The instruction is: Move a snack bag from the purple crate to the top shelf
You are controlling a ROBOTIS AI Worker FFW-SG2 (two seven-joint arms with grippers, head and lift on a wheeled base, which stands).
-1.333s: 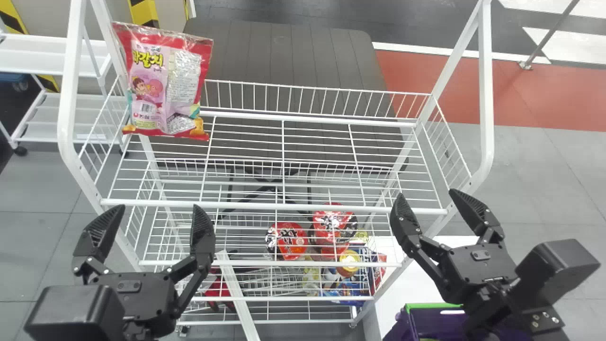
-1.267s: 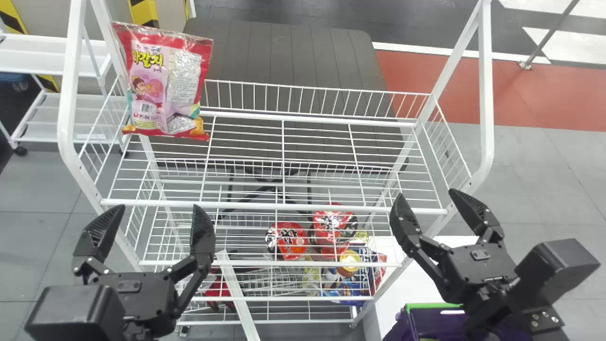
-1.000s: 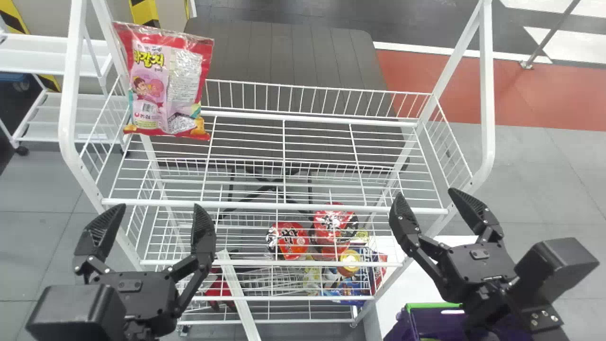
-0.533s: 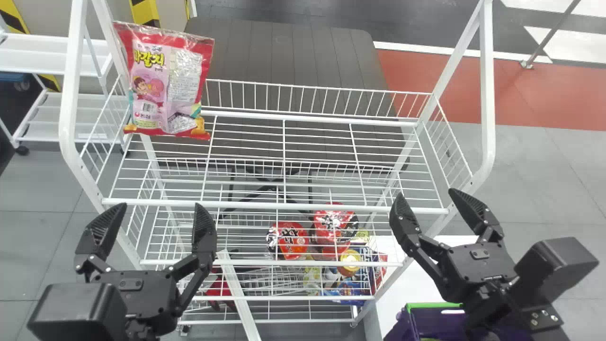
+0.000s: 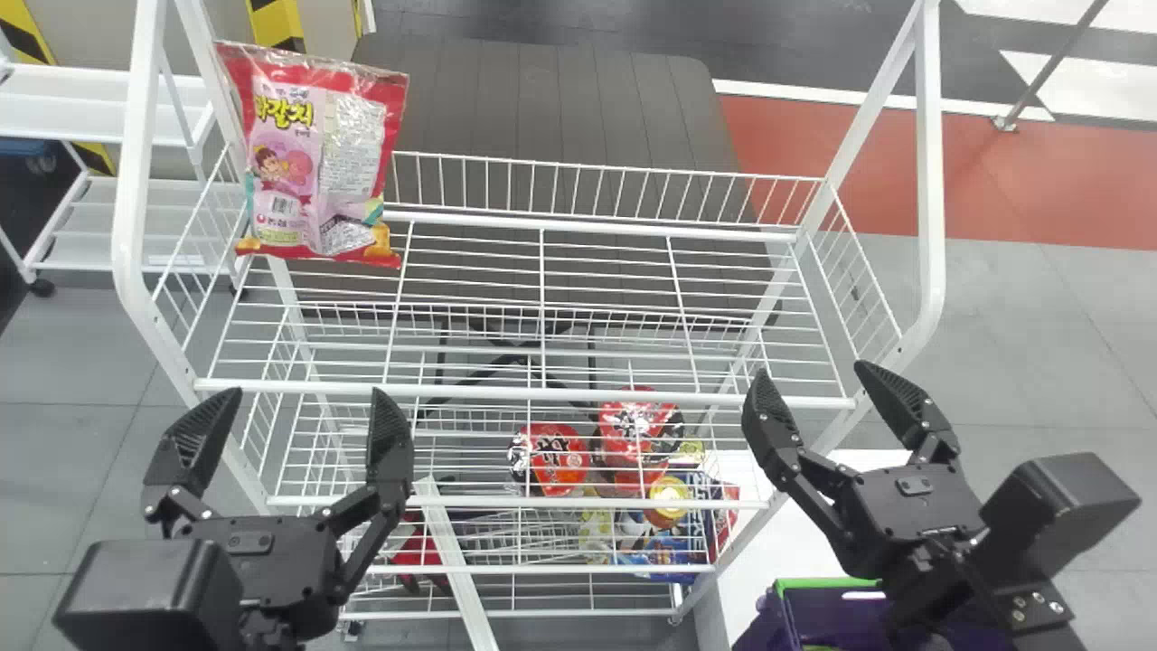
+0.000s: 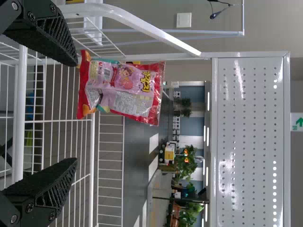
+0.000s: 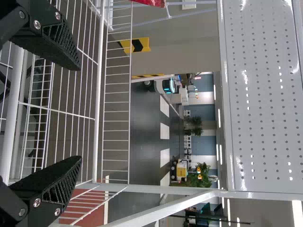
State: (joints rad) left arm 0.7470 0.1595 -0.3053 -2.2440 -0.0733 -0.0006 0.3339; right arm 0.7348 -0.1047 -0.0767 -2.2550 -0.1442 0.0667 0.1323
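Observation:
In the head view my left gripper (image 5: 291, 425) stands open at the lower left, in front of the rack. My right gripper (image 5: 813, 387) is open too, by the rack's right front corner, its arm passing over the purple crate (image 5: 768, 624). A red and pink snack bag (image 5: 316, 163) stands upright at the left end of the top shelf (image 5: 597, 393), apart from both grippers. The left wrist view has the bag (image 6: 123, 87) beyond my open left gripper (image 6: 75, 111). Nothing is between the fingers of my right gripper (image 7: 80, 113) in the right wrist view. The crate's inside is mostly hidden.
Red packages (image 5: 551, 459) and a yellow-lidded item (image 5: 667, 499) lie on lower levels of the rack. White posts (image 5: 928, 181) rise at its ends. A white surface (image 5: 755, 542) lies beside the crate, and a dark table (image 5: 560, 108) stands behind the rack.

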